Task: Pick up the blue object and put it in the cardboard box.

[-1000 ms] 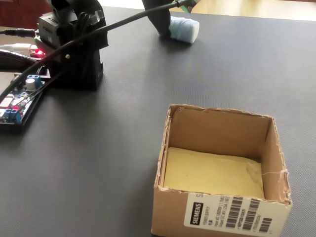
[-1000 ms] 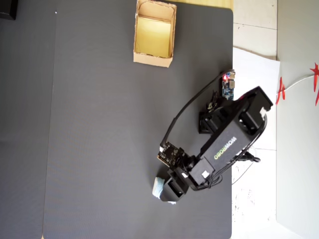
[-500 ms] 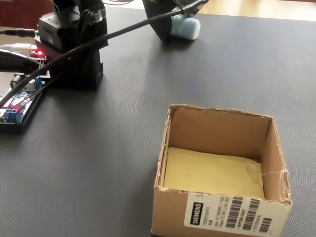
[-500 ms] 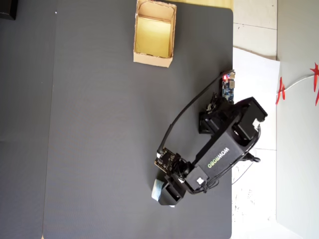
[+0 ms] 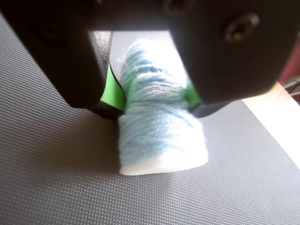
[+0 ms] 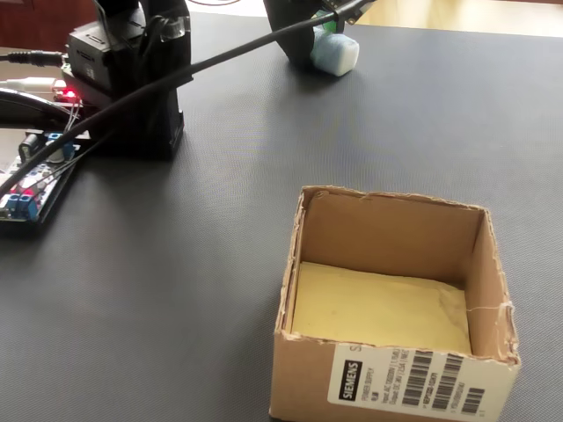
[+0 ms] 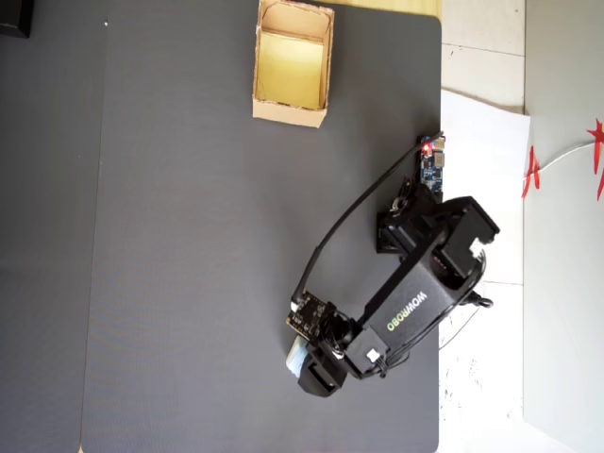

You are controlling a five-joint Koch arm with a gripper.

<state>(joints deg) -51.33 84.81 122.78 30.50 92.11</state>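
The blue object [image 5: 159, 136] is a pale blue woolly lump lying on the dark grey mat. In the wrist view my gripper [image 5: 152, 105] straddles it, and a green pad presses against each of its sides, pinching it narrower there. In the fixed view the blue object [image 6: 336, 54] shows at the far top beside the gripper [image 6: 318, 44]. In the overhead view the blue object [image 7: 295, 357] peeks out at the bottom from under the gripper [image 7: 307, 363]. The cardboard box [image 6: 396, 378] stands open in the fixed view's foreground, and in the overhead view the box [image 7: 288, 111] is at the top, far from the gripper.
The arm's base [image 6: 132, 79] stands at the fixed view's left with a circuit board [image 6: 26, 189] beside it. A black cable [image 6: 220, 57] runs from there to the gripper. In the overhead view the mat ends at a white surface [image 7: 481, 142] on the right.
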